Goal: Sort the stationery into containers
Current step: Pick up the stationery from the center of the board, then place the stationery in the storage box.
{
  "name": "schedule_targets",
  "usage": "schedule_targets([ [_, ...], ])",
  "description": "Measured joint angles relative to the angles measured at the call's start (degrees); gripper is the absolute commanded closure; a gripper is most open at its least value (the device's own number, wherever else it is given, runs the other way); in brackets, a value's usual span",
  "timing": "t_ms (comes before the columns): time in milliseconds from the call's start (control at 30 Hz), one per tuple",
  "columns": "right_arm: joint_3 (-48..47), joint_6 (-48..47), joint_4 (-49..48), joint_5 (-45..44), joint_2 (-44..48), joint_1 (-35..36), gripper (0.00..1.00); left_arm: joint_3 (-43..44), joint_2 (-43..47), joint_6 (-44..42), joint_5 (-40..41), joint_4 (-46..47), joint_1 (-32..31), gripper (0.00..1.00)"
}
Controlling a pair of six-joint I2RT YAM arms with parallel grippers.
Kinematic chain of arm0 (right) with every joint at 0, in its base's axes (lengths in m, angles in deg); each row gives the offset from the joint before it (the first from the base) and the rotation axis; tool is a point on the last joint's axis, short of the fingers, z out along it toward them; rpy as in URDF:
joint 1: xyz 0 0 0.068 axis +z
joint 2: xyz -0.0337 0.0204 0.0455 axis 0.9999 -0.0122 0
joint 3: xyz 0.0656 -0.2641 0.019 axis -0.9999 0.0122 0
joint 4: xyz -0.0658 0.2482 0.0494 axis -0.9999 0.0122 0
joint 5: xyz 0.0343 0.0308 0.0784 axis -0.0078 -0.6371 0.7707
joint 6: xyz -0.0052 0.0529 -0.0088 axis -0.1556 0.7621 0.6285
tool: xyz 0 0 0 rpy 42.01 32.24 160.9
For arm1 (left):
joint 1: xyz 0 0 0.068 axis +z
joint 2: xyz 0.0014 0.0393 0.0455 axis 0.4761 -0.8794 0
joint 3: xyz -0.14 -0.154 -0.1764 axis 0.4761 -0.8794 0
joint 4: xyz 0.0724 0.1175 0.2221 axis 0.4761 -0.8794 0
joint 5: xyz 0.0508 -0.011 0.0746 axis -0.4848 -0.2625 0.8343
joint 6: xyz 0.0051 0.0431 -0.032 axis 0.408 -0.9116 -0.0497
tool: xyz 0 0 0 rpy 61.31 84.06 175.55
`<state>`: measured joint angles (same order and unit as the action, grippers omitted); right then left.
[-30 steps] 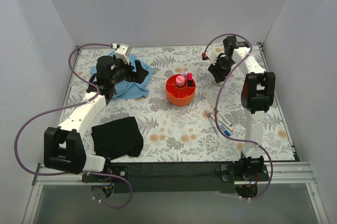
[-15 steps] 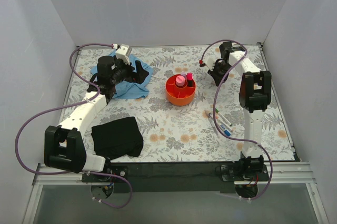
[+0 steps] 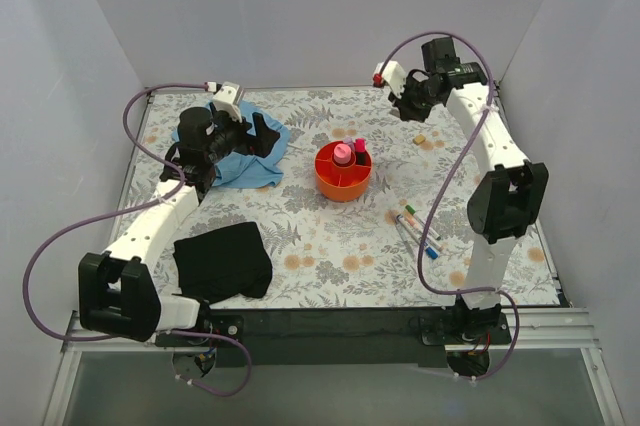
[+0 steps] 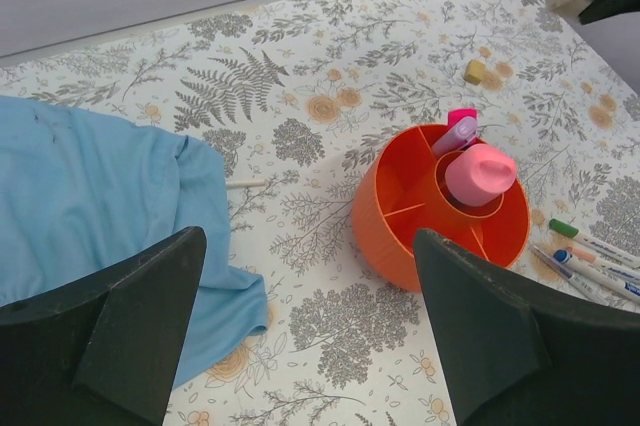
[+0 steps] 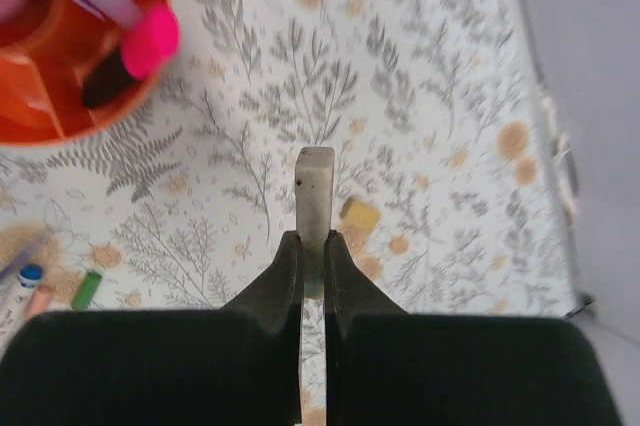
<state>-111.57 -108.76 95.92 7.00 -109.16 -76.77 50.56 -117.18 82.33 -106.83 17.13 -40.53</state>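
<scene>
Since a second ago the right gripper (image 5: 312, 242) has risen from the table, fingers pinching a thin pale flat stick (image 5: 316, 171). The round orange divided plastic bowl (image 3: 341, 188) lies to its left, well apart, so the carry comes next. The left gripper (image 4: 307, 246) hangs spread and empty.

Orange bowl (image 5: 30, 128) cropped — pale piece (image 5: 316, 186) in right gripper (image 5: 313, 242) unidentifiable.

White arm links (image 3: 485, 128), black joints — purple cables (image 3: 424, 34).
</scene>
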Motion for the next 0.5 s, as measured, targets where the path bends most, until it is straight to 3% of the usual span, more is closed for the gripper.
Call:
schedule_targets([
  [167,-4.6,1.5,-0.5,3.1,4.7,6.4,0.99,-0.9,2.8,0.6,0.3,0.3,0.0,0.15],
  [367,-13.2,6.4,-0.5,6.1,-2.5,11.9,0.99,-1.0,4.2,1.2,0.5,0.4,0.0,0.15],
  [500,-13.3,8.2,-0.1,6.2,-4.8,13.9,0.99,-1.3,5.4,1.2,0.7,0.3,0.0,0.15],
])
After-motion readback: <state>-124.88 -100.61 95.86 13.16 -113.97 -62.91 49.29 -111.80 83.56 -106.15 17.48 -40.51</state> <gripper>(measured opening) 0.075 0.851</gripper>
